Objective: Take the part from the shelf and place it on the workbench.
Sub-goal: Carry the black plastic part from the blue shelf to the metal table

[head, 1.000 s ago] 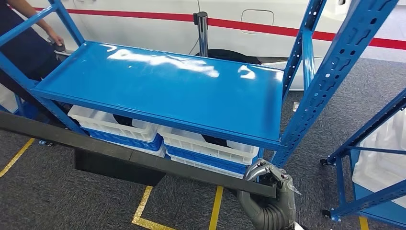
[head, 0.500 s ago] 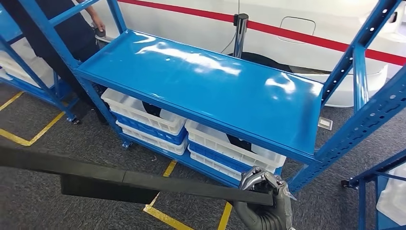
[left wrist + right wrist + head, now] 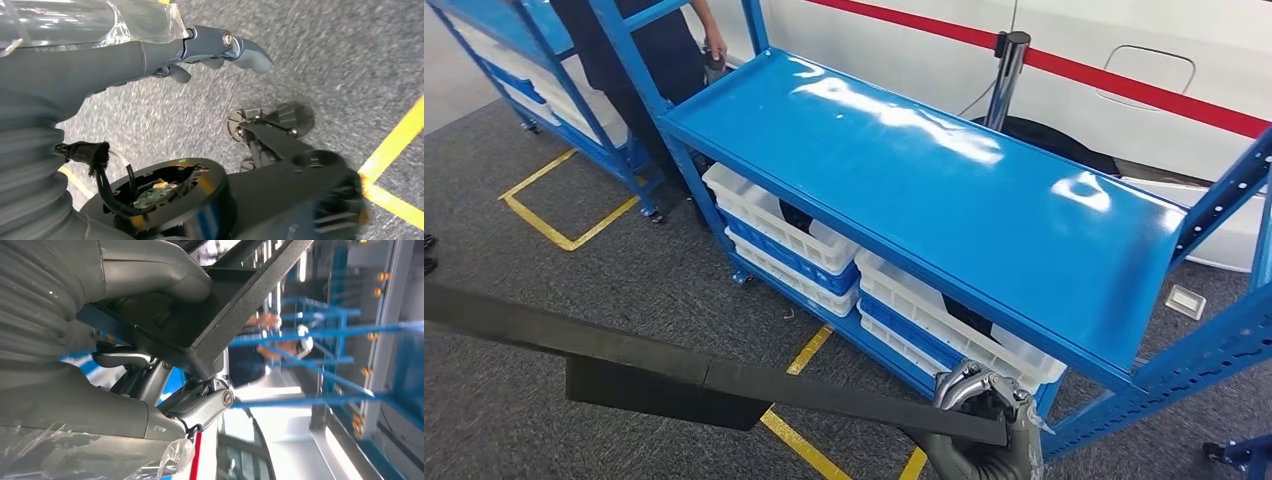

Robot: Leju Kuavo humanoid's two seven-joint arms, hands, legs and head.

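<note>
The right hand (image 3: 984, 415) is gripping one end of the long, stiff black plastic part (image 3: 674, 370) (probably tippy); the left hand (image 3: 220, 50) is hanging with fingers apart.

We see the whole head view swing across the shelf (image 3: 984, 200), so the camera turns, not the things. A second shelf unit (image 3: 514, 50) and a yellow floor marking (image 3: 564, 200) come into sight, and the person (image 3: 654, 45) now stands nearer the picture's middle.
</note>
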